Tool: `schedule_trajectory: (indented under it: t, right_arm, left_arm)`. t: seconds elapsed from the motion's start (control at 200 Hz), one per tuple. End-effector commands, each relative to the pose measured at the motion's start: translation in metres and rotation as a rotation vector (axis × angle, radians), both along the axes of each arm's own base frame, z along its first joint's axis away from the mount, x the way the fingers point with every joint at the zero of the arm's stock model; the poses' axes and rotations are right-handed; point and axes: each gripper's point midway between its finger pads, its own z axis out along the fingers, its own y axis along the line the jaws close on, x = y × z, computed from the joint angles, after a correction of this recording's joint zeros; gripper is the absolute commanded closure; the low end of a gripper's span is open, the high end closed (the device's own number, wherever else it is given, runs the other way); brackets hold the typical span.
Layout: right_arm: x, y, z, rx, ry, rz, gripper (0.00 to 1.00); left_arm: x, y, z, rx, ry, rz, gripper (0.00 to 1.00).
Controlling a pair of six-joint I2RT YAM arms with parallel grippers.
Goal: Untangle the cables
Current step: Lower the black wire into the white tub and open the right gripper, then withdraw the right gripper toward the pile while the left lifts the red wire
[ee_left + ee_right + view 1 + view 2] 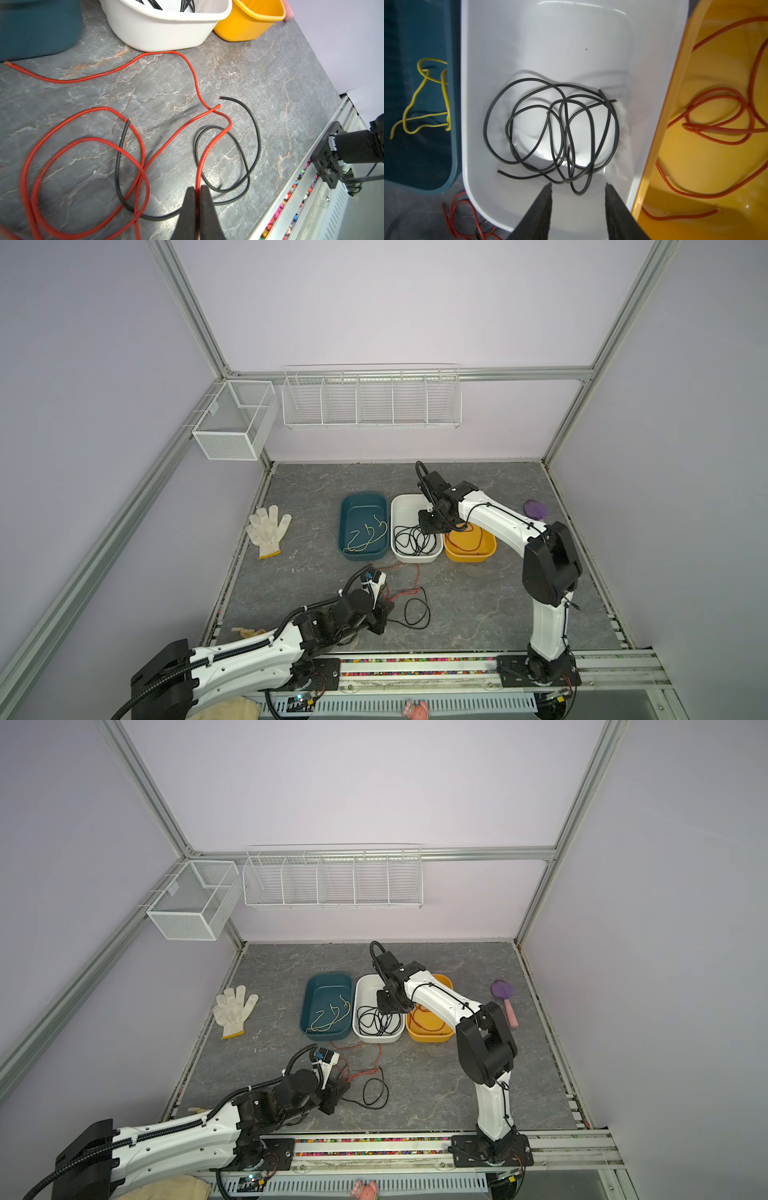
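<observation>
- Left pincer (197,192) clamps a thin red flexible cable (204,153) leading ahead.
- Right pincer (578,185) parted, empty; thin black coiled cables (566,112) ahead, inside a white plastic tub (477,145).

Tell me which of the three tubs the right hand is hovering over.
The white middle tub, holding black cables; the open right hand hangs above it, not the teal tub or the yellow tub.

Robot lab: aluminium frame (519,374) test cell
</observation>
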Motion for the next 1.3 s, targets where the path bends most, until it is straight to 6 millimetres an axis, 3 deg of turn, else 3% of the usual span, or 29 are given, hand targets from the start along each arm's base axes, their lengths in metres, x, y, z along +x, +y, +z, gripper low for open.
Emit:
schedule_trajectory:
  t: [0.0,0.225,0.275,0.36,0.735,0.775,0.905,1.154,1.294]
  right_arm:
    - [-0.009,-0.005,0.044,0.012,-0.086,0.026,0.47]
    - [-0.048,0.008,0.078,0.164,-0.138,0.116,0.27]
    - [-0.059,0.008,0.080,0.204,-0.139,0.125,0.18]
    - [-0.077,0.004,0.079,0.257,-0.135,0.130,0.11]
    - [-0.150,-0.015,0.052,0.453,-0.113,0.161,0.08]
    - [-0.160,-0.021,0.037,0.443,-0.087,0.157,0.08]
    - [-0.177,-0.021,0.020,0.477,-0.074,0.170,0.09]
    - [-0.192,-0.011,0.010,0.504,-0.086,0.216,0.13]
    - [-0.185,-0.026,0.012,0.436,-0.154,0.179,0.13]
  left_arm:
    - [0.002,0.001,0.002,-0.006,-0.019,0.011,1.00]
    - [0.004,-0.001,0.007,-0.016,-0.026,0.014,1.00]
    - [0.005,-0.001,0.009,-0.018,-0.027,0.016,1.00]
    - [0.004,-0.004,0.017,-0.032,-0.029,0.013,1.00]
    - [0.009,-0.001,0.067,-0.110,-0.069,0.052,1.00]
    - [0.010,0.000,0.071,-0.117,-0.069,0.055,1.00]
    - [0.009,0.003,0.084,-0.124,-0.076,0.064,1.00]
    - [0.010,0.005,0.121,-0.173,-0.102,0.073,1.00]
    - [0.011,0.002,0.147,-0.185,-0.123,0.061,1.00]
